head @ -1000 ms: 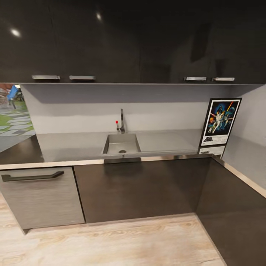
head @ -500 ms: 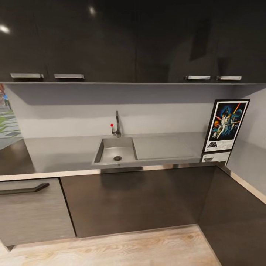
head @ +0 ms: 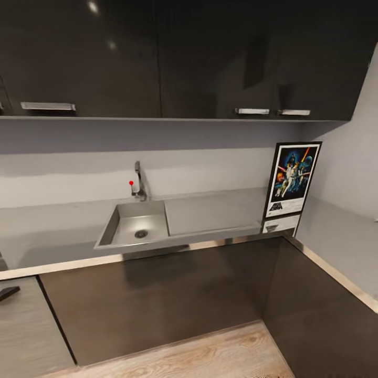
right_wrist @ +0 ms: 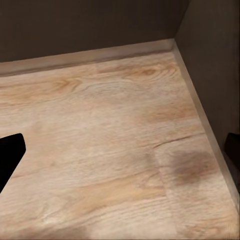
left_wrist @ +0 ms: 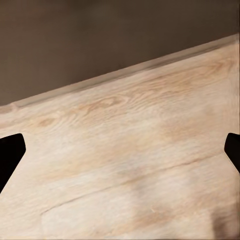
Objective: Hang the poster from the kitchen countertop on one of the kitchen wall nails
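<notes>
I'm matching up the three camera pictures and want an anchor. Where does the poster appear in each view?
Head view: the poster stands upright at the right, in the corner of the kitchen countertop, leaning on the wall.
Left wrist view: poster not in it; wood floor under a dark cabinet base.
Right wrist view: poster not in it; wood floor in a cabinet corner.
Shared landmark: the pale wood floor below the dark cabinets.

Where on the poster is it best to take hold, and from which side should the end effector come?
Probably grip the poster on its thin black frame at a long side edge, coming from the open front over the kitchen countertop. It stands nearly upright in the corner with its back to the wall, so the back is hard to reach, while its front and edges are free.
</notes>
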